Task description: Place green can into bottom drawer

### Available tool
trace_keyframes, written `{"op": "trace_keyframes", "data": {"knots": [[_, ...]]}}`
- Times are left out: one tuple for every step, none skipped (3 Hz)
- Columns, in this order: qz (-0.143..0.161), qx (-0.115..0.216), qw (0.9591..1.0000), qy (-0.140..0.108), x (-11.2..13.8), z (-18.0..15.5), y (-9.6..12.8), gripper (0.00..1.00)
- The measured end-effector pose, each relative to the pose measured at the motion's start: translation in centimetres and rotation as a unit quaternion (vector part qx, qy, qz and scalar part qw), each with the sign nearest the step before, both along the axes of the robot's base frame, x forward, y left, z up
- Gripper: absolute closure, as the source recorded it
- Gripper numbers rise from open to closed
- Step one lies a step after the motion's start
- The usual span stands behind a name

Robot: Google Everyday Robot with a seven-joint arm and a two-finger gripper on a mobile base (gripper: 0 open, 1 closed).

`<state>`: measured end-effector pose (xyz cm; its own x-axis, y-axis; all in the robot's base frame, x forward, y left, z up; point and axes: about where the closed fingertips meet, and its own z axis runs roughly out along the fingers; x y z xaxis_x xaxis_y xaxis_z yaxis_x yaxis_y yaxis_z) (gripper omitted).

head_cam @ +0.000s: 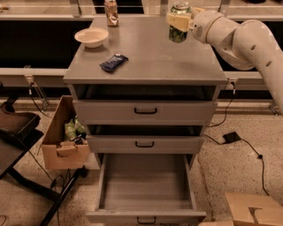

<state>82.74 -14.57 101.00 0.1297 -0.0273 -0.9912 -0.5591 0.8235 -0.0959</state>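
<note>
The cream two-finger gripper is clasping the one small green-and-white patterned drink can at the back right of the grey cabinet top, its print too small to read. One cream bowl, one dark blue packet and one tan-reddish can are also sitting on that top, while the wide grey bottom drawer is standing open beneath two taller-fronted drawers.

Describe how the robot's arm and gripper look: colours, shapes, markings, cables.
The arm is cream-white, built of thick, smooth, rounded segments with a few small dark dots; no loose cables show on it. The gripper, at the green can, back right on the cabinet, has blocky pale-yellow fingers.
</note>
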Motion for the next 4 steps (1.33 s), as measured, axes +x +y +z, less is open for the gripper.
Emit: {"op": "trace_keyframes", "data": {"knots": [[-0.011,0.005,0.9997,-0.020,-6.3,1.6,-1.0,1.00],[-0.009,0.023,0.9997,-0.003,-11.9,-0.1,-0.5,1.00],[-0.005,0.019,0.9990,0.040,-18.1,-4.3,-1.4,1.00],[0.005,0.001,0.9966,0.083,-23.8,-8.2,-3.3,1.00]]}}
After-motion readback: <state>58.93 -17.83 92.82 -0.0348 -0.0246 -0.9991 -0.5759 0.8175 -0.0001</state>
